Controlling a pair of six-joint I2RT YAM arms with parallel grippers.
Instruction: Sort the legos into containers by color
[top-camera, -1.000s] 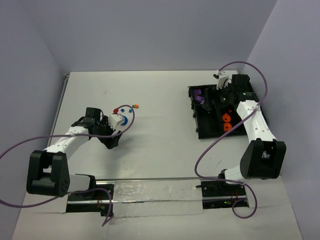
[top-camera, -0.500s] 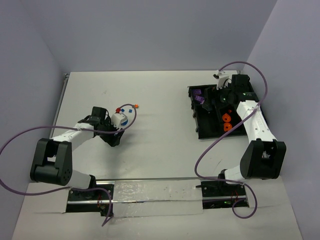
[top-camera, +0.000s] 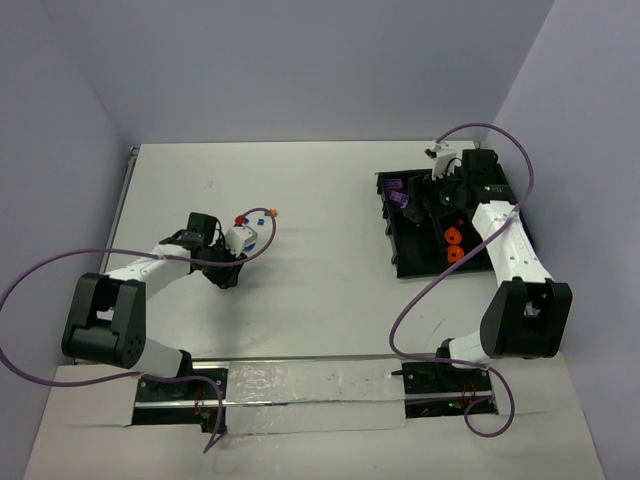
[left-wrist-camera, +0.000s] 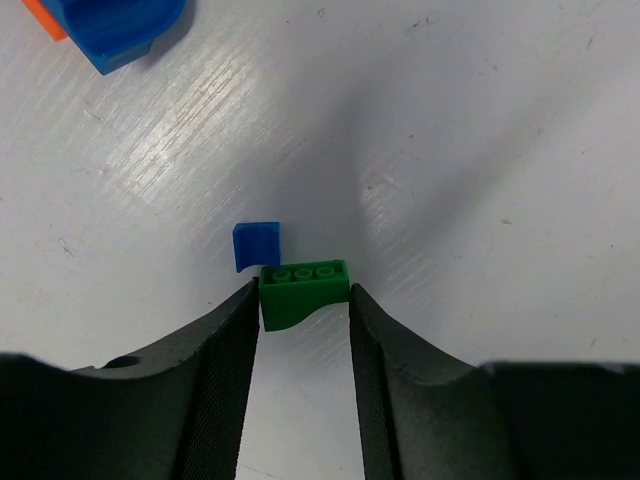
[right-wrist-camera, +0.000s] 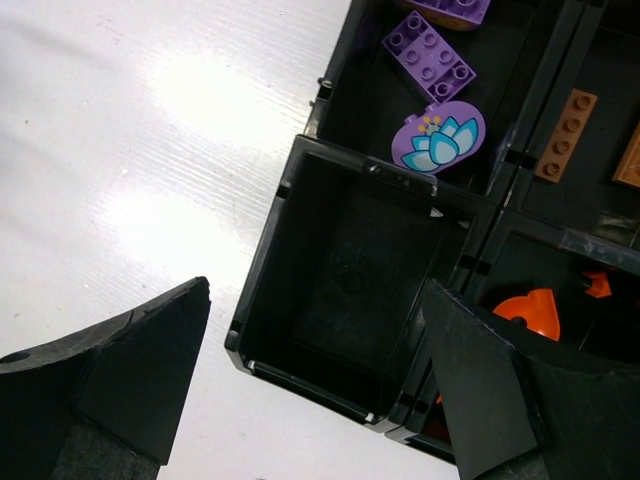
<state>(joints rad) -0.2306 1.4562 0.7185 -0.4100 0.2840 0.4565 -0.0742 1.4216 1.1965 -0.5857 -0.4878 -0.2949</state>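
Pinching green brick (left-wrist-camera: 304, 290) on table (left-wrist-camera: 480, 150): L gripper (left-wrist-camera: 303, 297), small blue piece (left-wrist-camera: 256, 245) just beside; bigger blue piece (left-wrist-camera: 120, 25) cut off at top. R gripper (right-wrist-camera: 317, 290) spread over tray (right-wrist-camera: 400, 180); orange piece (right-wrist-camera: 530, 310) partly behind its finger (right-wrist-camera: 500, 400).

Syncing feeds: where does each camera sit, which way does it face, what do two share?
Top external: above and behind, facing down on the table; left arm, right arm show.
Left wrist: facing down at the green brick between its fingers.
Right wrist: facing down over the tray, fingers open.
Shared: top and right wrist show purple bricks.
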